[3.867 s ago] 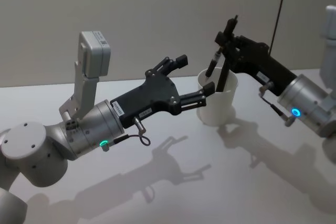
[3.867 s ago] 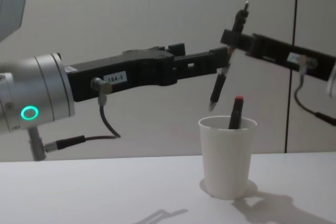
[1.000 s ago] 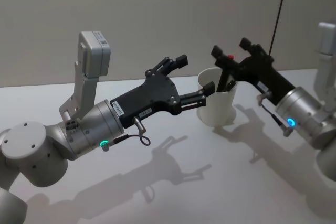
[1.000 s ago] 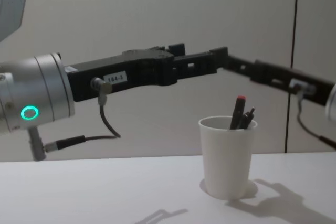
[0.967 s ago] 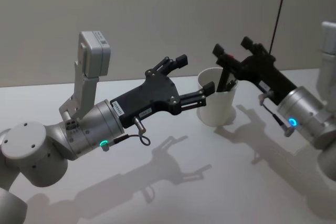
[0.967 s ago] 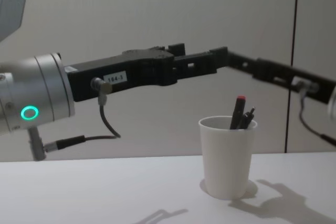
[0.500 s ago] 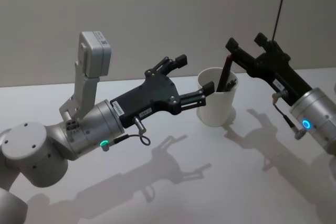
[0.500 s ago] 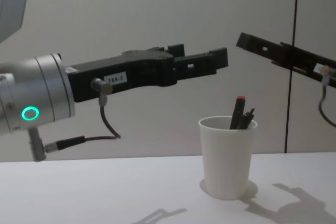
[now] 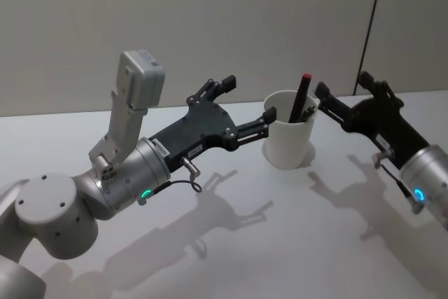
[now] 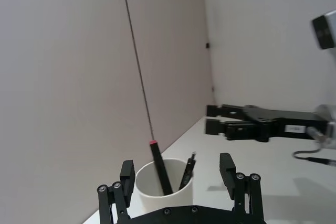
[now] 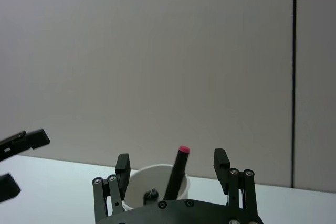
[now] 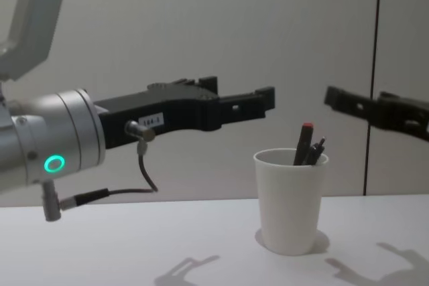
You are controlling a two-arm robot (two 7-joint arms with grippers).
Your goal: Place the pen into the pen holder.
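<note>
Your left gripper [image 9: 246,106] sits mid-frame in the head view, jaws spread and empty, left of the pen holder [image 9: 288,139]; its label is unreadable. Your right gripper [image 9: 348,100], upper right, also gapes empty. The pen [image 9: 300,97] leans red-tip-up inside the cup.

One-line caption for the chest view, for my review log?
Two pens stand in the pen holder; left gripper and right gripper hover open on either side.
</note>
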